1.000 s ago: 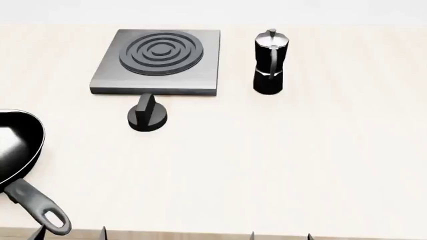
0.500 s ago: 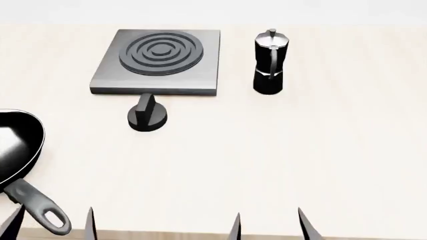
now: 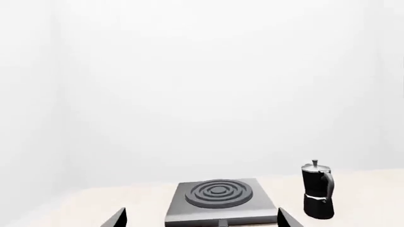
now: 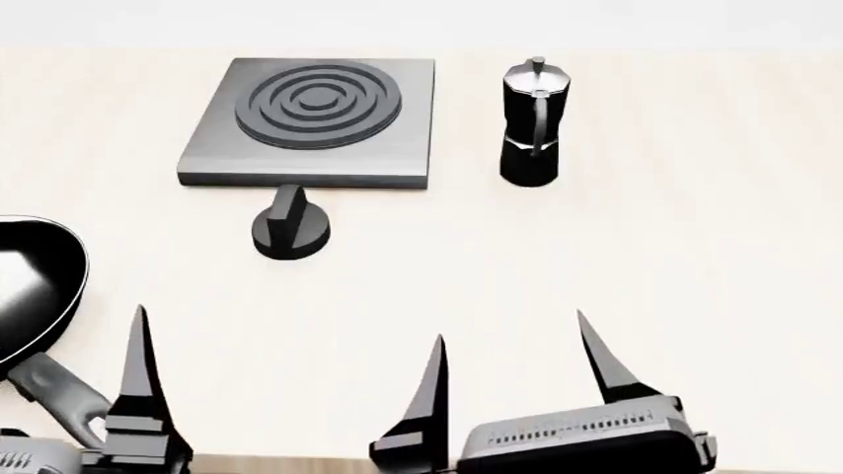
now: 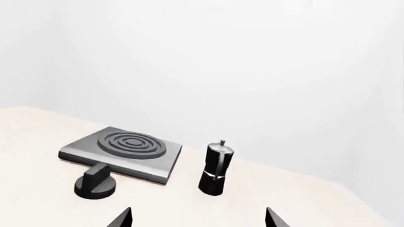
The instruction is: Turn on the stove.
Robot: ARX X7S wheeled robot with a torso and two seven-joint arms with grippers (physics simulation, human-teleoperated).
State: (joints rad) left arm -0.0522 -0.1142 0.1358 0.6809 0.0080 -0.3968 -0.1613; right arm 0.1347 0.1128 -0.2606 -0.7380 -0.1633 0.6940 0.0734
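Both arms are seen to have been raised into the head view within the last second, where half a second ago only fingertips showed at the near edge of the surface (image 4: 554,286). Nearest of all, the left end effector (image 4: 283,375) is spread wide, one finger standing beside the frying pan (image 4: 34,286) handle and the other out of the head view to the left; the right end effector (image 4: 507,360) is likewise wide apart, and nothing is held by either. Beyond them, the knob (image 4: 291,228) is found untouched, well apart from both end effectors, just in front of the stove (image 4: 316,120) slab's near edge and slightly toward the pan's side. The knob's ridge is seen pointing toward the stove, so the turn is judged not yet made. Farther off, beside the stove on the side away from the pan, the moka pot (image 4: 532,120) stands upright. The advance is judged an approach only: the left end effector is lined up closer to the knob, and a reach forward, then a closing on the ridge, would be needed before any twist.
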